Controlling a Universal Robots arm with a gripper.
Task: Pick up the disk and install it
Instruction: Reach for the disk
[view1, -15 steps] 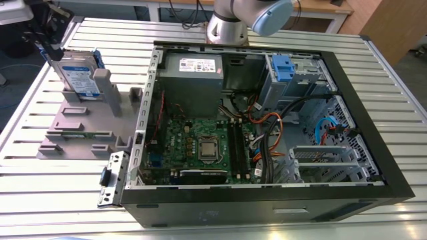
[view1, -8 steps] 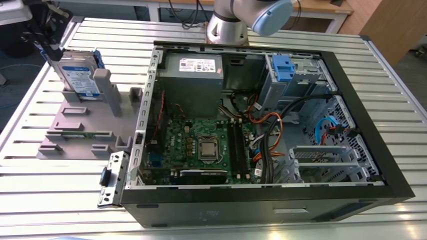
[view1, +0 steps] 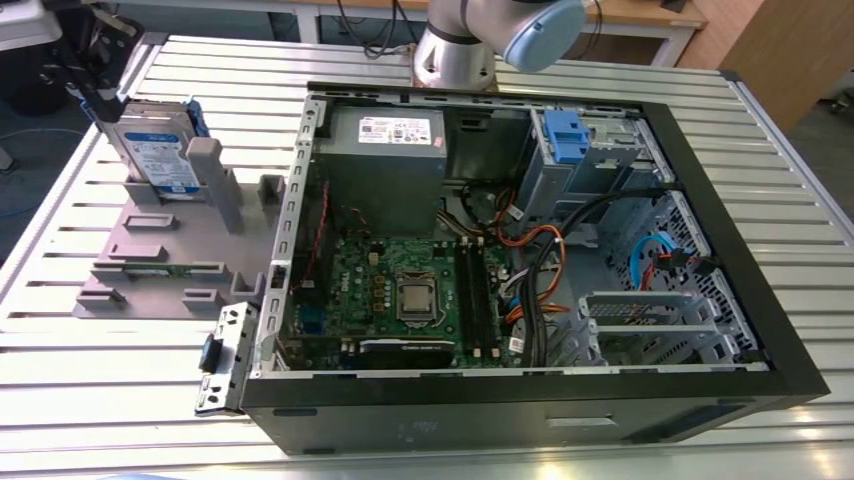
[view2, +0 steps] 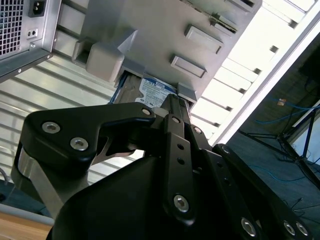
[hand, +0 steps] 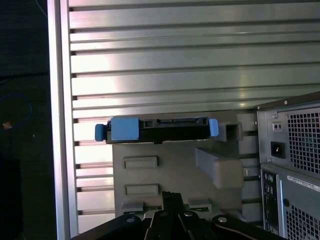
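- The disk (view1: 158, 150) stands upright on its edge in a slot at the far end of a grey holder (view1: 160, 262), which lies on the exterior view's left of the case (view1: 747, 250).
- Its white-and-blue label faces the exterior camera, and its blue bracket shows along the far edge.
- In the first wrist view the disk (hand: 157, 129) is seen edge-on, with a blue tab at each end, seated in the holder (hand: 165, 170).
- The gripper (hand: 172, 196) has its black fingers (hand: 176, 199) drawn together at the tips with nothing between them.
- In the first wrist view it points toward the holder, with a clear gap between it and the disk.
- In the second wrist view the gripper (view2: 170, 100) lines up with the disk (view2: 152, 92), whose label peeks out just past the tips.
- The case lies on its side with its panel off, showing the motherboard (view1: 400, 290), a grey power supply (view1: 387, 150) at the far end and a blue-fronted drive bay (view1: 565, 135) at the far right corner.
- Holder and case both rest on a slatted metal table (view1: 80, 400).
- The arm (view1: 461, 50) rises from the far edge of the table, behind the case.
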